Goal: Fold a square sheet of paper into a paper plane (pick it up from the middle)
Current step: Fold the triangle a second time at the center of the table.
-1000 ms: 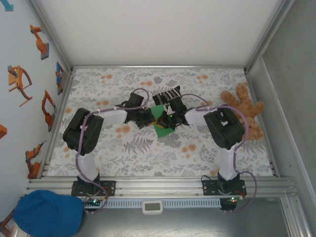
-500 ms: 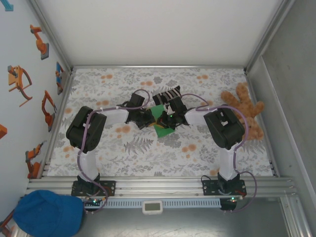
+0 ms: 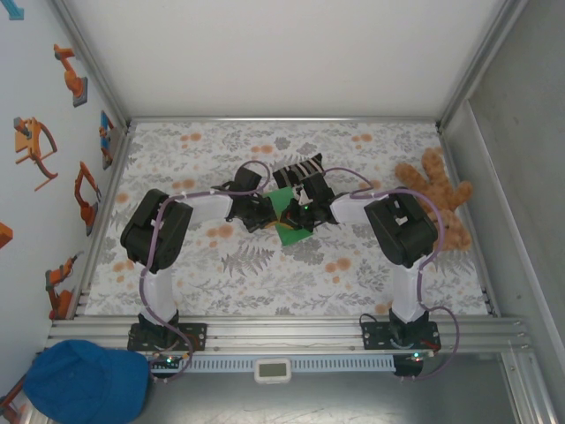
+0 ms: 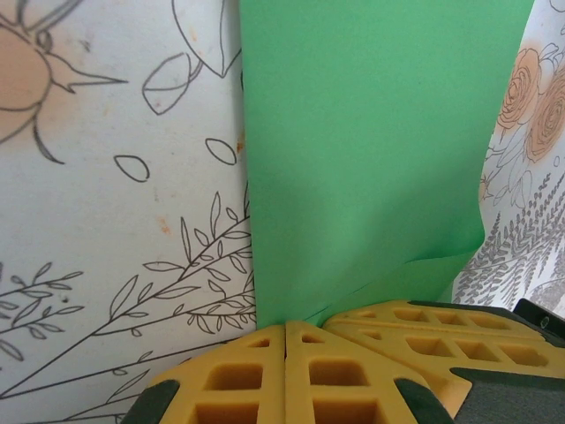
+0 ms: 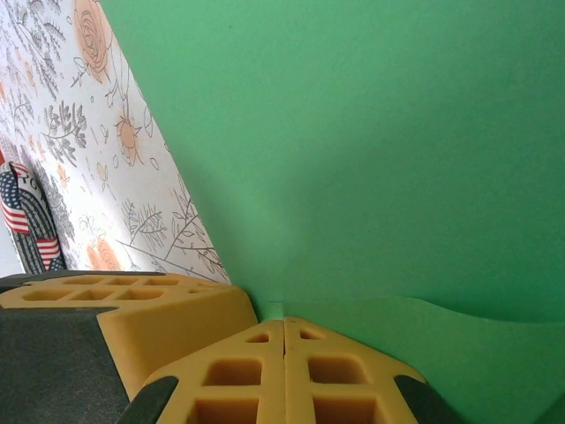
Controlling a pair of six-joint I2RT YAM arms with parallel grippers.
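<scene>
Square sheet of paper [image 3: 290, 233], bright green, lies creased on the floral tablecloth [image 3: 203, 150] directly under and ahead of both tools, which meet tip to tip over its middle. From the left gripper [image 4: 284, 331] the sheet stretches straight forward from the fingertips, with a low folded flap rising at the near right where the right gripper's yellow fingers [image 4: 424, 322] press in just beside. The left gripper's jaws are pressed fully together, seam to seam, their tips touching the paper's near edge; whether any paper is nipped between them cannot be told. The right gripper [image 5: 284, 325] has its jaws closed tight in the same way, its tips on the green surface with a curled flap just to its right and the left gripper's fingers [image 5: 132, 300] touching on its left. Behind the right gripper lies a striped sock [image 3: 298, 168], close to the sheet. A brown teddy bear [image 3: 441, 199] sits well off to that arm's outer side.
</scene>
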